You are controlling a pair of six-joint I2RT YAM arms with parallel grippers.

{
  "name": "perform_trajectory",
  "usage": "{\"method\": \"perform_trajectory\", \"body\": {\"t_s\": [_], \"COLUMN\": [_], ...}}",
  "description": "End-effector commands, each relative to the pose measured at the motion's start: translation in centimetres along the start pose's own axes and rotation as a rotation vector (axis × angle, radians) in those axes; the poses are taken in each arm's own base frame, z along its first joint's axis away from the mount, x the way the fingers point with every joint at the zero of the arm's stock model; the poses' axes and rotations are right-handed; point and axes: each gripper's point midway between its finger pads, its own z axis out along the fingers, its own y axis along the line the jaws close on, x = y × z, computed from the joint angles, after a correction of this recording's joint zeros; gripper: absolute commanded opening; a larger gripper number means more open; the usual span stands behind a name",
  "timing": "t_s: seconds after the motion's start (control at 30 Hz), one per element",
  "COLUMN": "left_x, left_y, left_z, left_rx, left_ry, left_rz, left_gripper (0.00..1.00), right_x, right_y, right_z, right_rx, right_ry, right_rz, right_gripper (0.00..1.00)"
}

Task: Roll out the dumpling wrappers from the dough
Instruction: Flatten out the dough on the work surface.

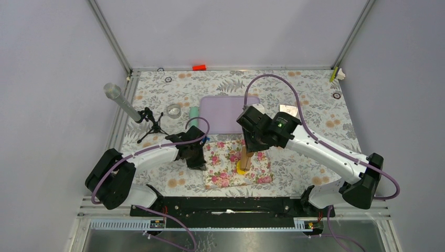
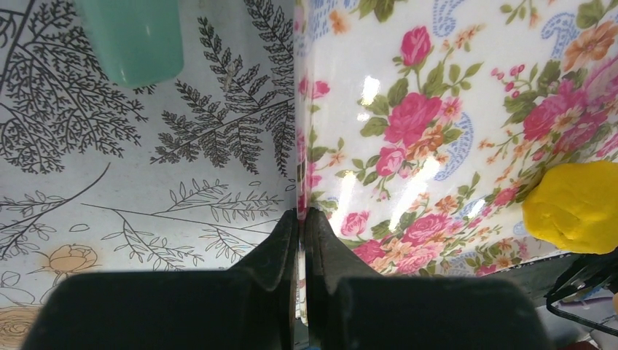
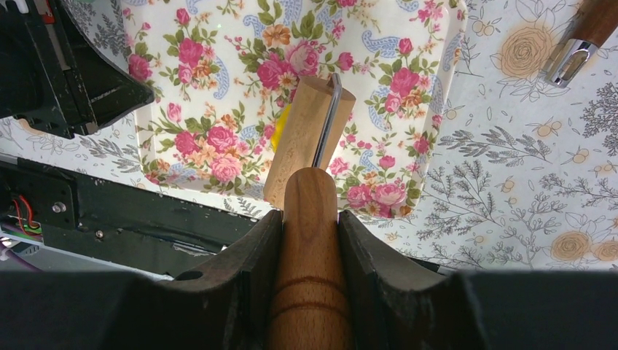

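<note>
Bench [image 1: 315,100], fern-and-flower print cloth: bare stretches right of the work area and at the far corners.

Lavender rectangular board [image 1: 223,113]: lies just beyond the glossy rose-print mat [image 1: 223,168].

Rose-print mat: its near edge runs close to the black base rail. Bare mat surface lies between the left edge and the dough.

Wooden rolling pin [image 3: 302,131]: tilted, barrel end down on the mat.

Right end effector [image 3: 310,219]: clamped around the pin's handle.

Left end effector [image 2: 301,215]: closed, pinching the mat's left edge.

Bright yellow dough lump [image 2: 579,206]: on the mat near its near edge, under the pin's barrel.

Teal cylinder [image 2: 135,36]: on the cloth, apart from the mat.
</note>
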Motion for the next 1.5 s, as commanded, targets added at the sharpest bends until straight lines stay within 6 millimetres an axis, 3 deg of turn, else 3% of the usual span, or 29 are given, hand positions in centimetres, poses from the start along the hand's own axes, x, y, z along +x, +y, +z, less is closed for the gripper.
{"method": "perform_trajectory", "body": {"t_s": [0.0,0.13,0.3,0.5,0.7,1.0,1.47], "left_x": [0.2,-0.1,-0.8,-1.8,-3.2,-4.8,-4.8], "left_y": [0.3,0.3,0.0,-1.4,-2.2,-3.2,-2.2], "left_z": [-0.4,-0.6,-2.0,-5.1,-8.4,-11.6,-11.2], "left_rx": [-0.011,-0.020,-0.029,0.024,0.035,0.074,0.039], "left_ry": [0.012,0.002,-0.031,-0.081,-0.157,-0.264,-0.271], "left_rz": [0.049,0.030,0.043,0.088,0.126,0.118,0.106], "left_gripper": [0.00,0.26,0.39,0.55,0.58,0.58,0.57], "right_x": [0.2,1.0,1.3,1.4,1.3,-0.7,1.4], "right_y": [0.5,0.5,0.8,0.9,1.5,2.7,1.5], "right_z": [-0.4,-0.4,0.1,0.0,0.6,-0.5,2.4], "right_rx": [-0.038,-0.051,-0.059,-0.051,-0.062,-0.093,-0.031], "right_ry": [0.010,0.045,0.068,0.095,0.113,0.061,0.122], "right_rz": [0.010,-0.013,-0.029,-0.066,-0.088,-0.087,-0.117], "right_gripper": [0.00,0.00,0.00,0.00,0.00,0.00,0.00]}}
